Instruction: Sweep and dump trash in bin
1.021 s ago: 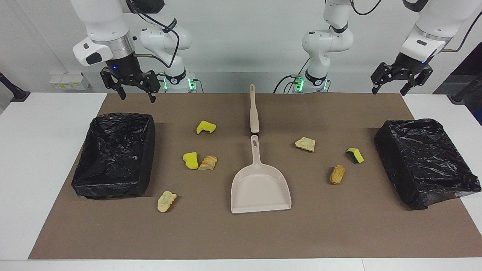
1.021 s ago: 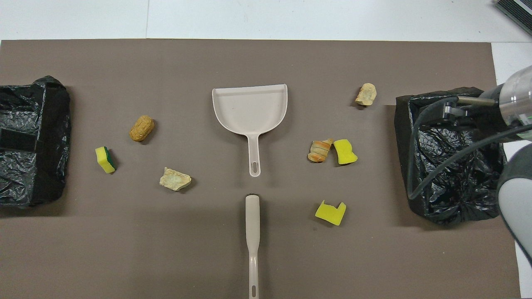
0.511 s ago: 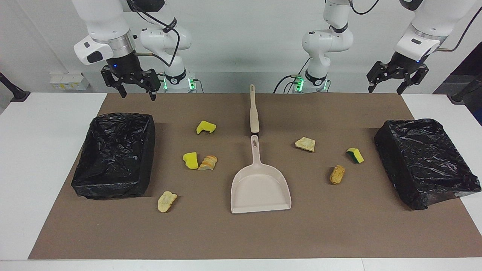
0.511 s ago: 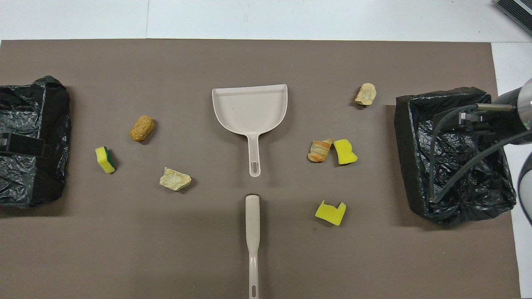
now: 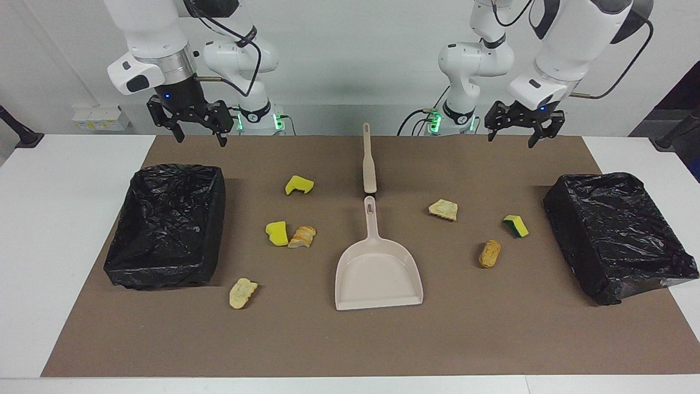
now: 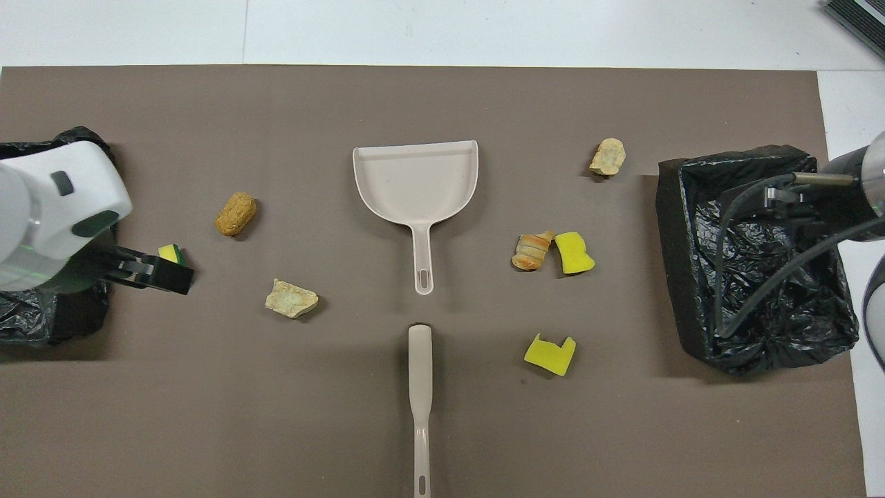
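Several trash scraps lie on the brown mat: yellow sponge chunks [image 5: 299, 185] [image 5: 277, 232], a green-faced sponge [image 5: 515, 225] and bread-like pieces [image 5: 302, 236] [image 5: 241, 293] [image 5: 443, 209] [image 5: 490, 253]. Two bins lined with black bags stand at the mat's ends, one [image 5: 167, 224] at the right arm's end and one [image 5: 618, 235] at the left arm's. My right gripper [image 5: 199, 139] hangs open in the air over the near edge of its bin. My left gripper [image 5: 517, 138] is open and raised over the mat; in the overhead view it covers part of the green-faced sponge [image 6: 168, 253].
A beige dustpan [image 5: 377, 268] lies mid-mat with its handle toward the robots. In line with that handle, nearer the robots, lies a beige brush handle [image 5: 369, 164]. White table [image 5: 60, 180] surrounds the mat.
The left arm has swung from over its bin inward toward the middle of the table, gripper still open. The right gripper stays almost put.
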{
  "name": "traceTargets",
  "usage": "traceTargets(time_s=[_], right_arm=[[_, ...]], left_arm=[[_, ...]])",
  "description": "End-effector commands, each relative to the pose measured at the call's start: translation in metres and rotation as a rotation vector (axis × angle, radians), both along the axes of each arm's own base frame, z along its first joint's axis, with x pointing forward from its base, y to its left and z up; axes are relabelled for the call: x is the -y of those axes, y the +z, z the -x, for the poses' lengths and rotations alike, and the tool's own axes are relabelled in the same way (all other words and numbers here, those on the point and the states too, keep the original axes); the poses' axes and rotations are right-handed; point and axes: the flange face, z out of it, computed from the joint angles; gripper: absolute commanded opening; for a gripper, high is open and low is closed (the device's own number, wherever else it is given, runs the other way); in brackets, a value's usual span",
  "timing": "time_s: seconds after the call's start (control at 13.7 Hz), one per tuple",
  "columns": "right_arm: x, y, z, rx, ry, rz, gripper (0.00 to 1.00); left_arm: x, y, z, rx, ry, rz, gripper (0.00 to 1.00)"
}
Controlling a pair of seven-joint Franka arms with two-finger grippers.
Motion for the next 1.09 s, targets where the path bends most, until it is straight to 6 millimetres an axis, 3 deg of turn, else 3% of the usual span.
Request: traceTargets(time_s=[0.0,0.29,0.51,0.66,0.8,1.02], right_arm=[[-0.003,0.002,0.005,0.008,0.020,-0.025,1.00],[-0.014,-0.003,0.001,0.015,0.034,-0.019,1.00],[-0.068,-0.029,-0.016,0.025,0.001,-0.025,1.00],[-0.119,-0.056,-0.027,0.023,0.014,-0.024,1.00],[-0.146,-0.077,-0.046,0.054,0.027,-0.015,1.00],[-0.220,-0.115,-0.065,0.084,0.010,-0.040,1.00]], left_arm=[[0.043,-0.020,0.030,-0.008,-0.008,-0.002,1.00],[0.115,-0.065,0.065,-0.025,0.007,0.009,1.00],[0.161,-0.118,0.104,-0.031,-0.029,-0.006,1.00],[0.195,-0.159,0.135,-0.014,-0.040,-0.005,1.00],[0.213,-0.204,0.169,0.025,-0.051,0.016,1.00],[0.236,-0.232,0.215,0.051,-0.065,0.031,1.00]])
